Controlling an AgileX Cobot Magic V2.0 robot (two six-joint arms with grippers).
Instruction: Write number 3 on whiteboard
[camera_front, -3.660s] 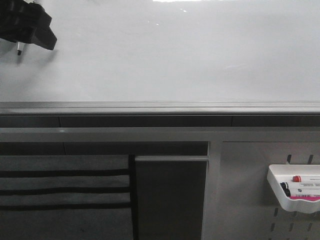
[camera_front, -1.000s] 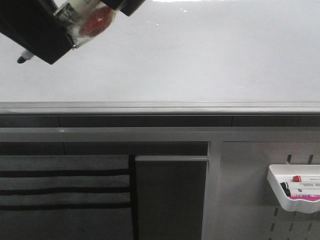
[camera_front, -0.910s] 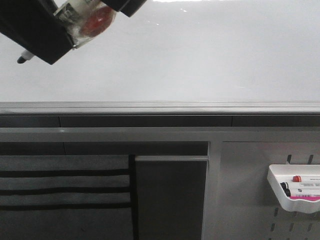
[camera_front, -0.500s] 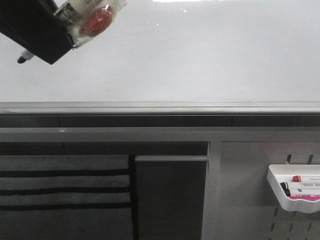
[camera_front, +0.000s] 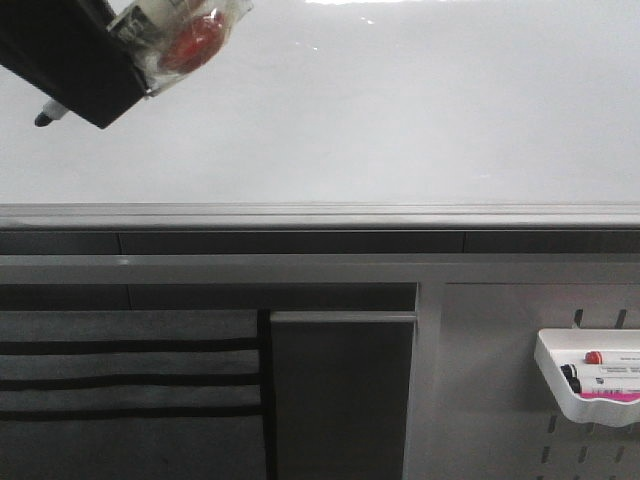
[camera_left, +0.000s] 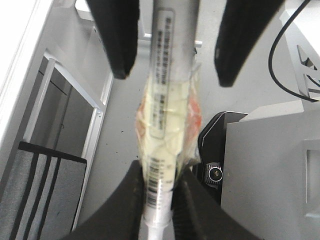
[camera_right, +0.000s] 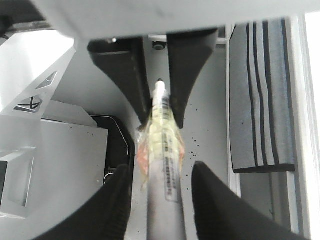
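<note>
The whiteboard (camera_front: 400, 110) is seen standing upright across the upper half of the front view, glossy and white, with its grey bottom rail (camera_front: 320, 215) running along the lower edge. In the upper left corner, in front of the board, the left claw (camera_front: 85, 70) is held tilted, with a marker (camera_front: 150, 18) gripped in it. The marker's dark tip (camera_front: 45, 117) is pointed down and to the left, close to the board's surface; whether it touches cannot be told. A wad of clear tape with something red inside (camera_front: 188, 42) is wrapped around the marker's barrel. In the left wrist view the left claw's fingers (camera_left: 127, 200) are shown pressed tight against the barrel on both sides. The right claw (camera_right: 162, 200) is spread apart, with the marker's far end lying between its fingers (camera_right: 217, 202) and a gap visible on at least one side. Below the rail, at the lower right, a white tray (camera_front: 560, 395) holding a few pens is hung on a grey perforated panel (camera_front: 490, 400), well apart from both claws.
</note>
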